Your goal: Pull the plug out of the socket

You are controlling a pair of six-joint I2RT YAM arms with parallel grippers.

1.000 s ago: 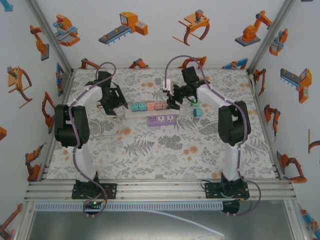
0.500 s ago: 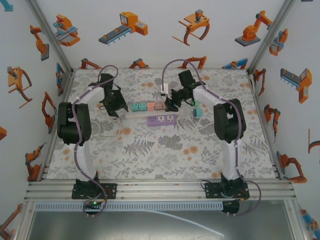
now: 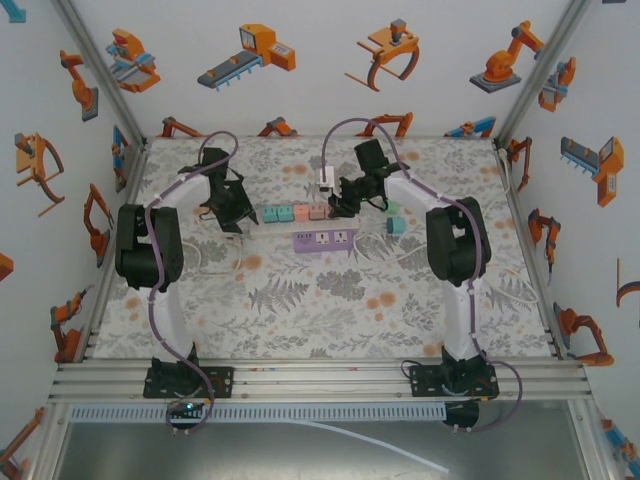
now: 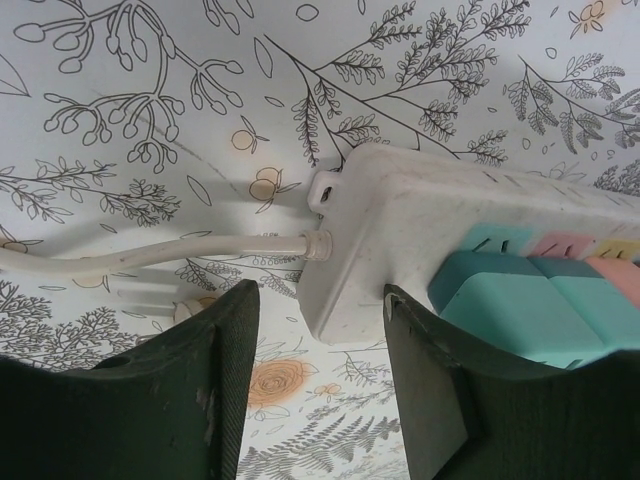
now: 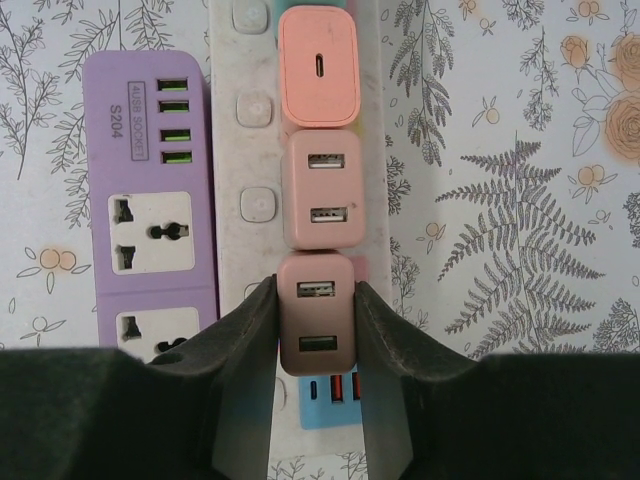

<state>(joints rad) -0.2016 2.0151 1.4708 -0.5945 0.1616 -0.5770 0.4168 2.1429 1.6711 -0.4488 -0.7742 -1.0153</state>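
Both sets of jaws have narrowed: the right end effector (image 5: 315, 288) now clenches a pink plug (image 5: 316, 322) seated in the white power strip (image 4: 400, 220), so the left end effector (image 4: 320, 295), loosely straddling the strip's cord end, should pin it before a straight pull.

The counter (image 3: 330, 310) is covered by a pale cloth printed with grey ferns and small orange flowers. A back wall (image 3: 320, 90), left wall (image 3: 50, 220) and right wall (image 3: 590, 250), all white and dotted with orange-and-blue cartoon robot arms, enclose it. Aluminium posts (image 3: 100, 70) rise from its far corners. Aluminium rails (image 3: 320, 380) line its near edge, with a white slotted strip (image 3: 320, 411) and grey floor (image 3: 250, 455) below. The light is soft and even.
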